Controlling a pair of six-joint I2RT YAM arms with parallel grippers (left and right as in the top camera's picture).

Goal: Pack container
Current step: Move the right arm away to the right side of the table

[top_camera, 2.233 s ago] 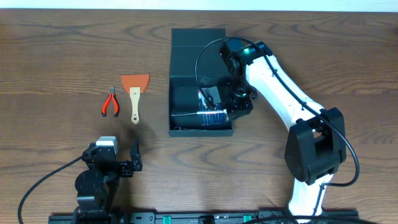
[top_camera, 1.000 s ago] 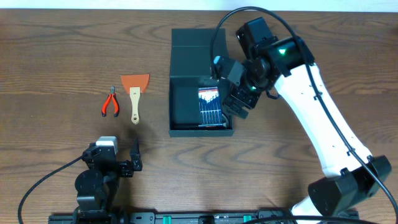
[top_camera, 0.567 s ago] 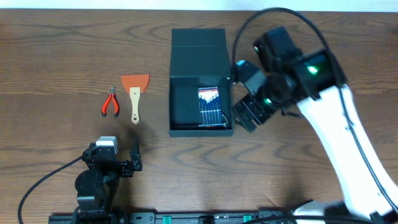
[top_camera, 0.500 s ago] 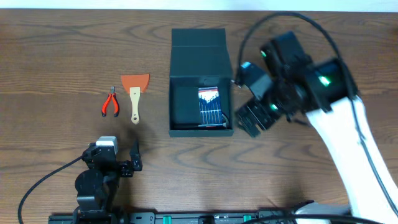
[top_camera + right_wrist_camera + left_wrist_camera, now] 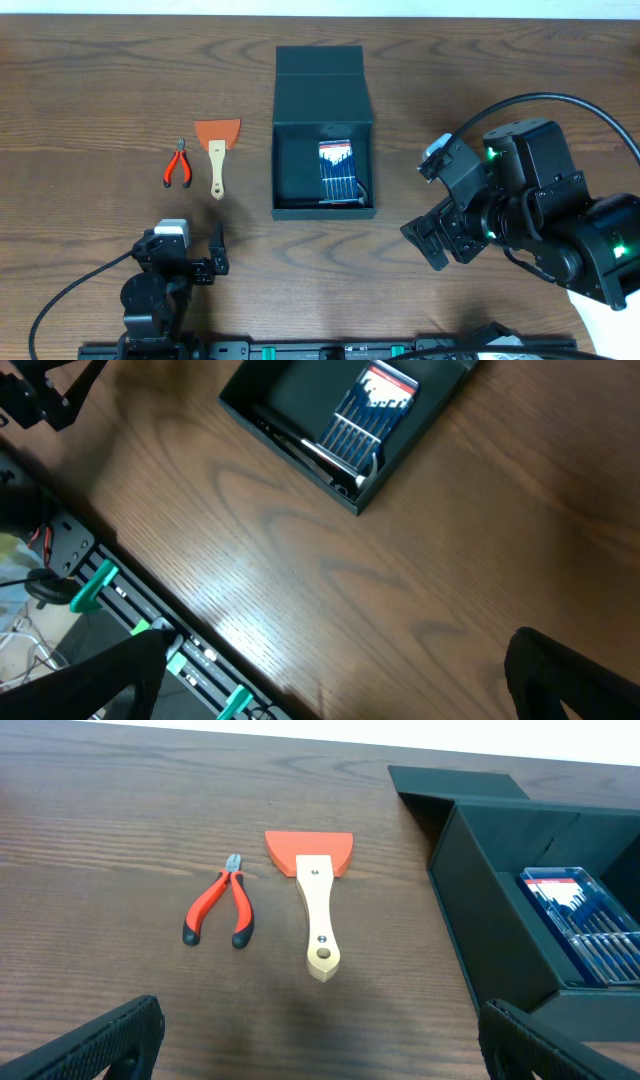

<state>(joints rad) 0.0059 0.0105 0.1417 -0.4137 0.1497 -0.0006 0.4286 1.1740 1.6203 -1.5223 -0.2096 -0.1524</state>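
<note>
Pliers (image 5: 179, 165) left of scraper (image 5: 216, 160) (container (image 5: 322, 88) further right)

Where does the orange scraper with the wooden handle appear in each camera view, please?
Overhead: the scraper lies left of centre, between the red pliers and the container.
Left wrist: the scraper is at centre, with the red pliers to its left and the container at the right.
Right wrist: not in it.
Shared landmark: the container, seen in all three views.
</note>
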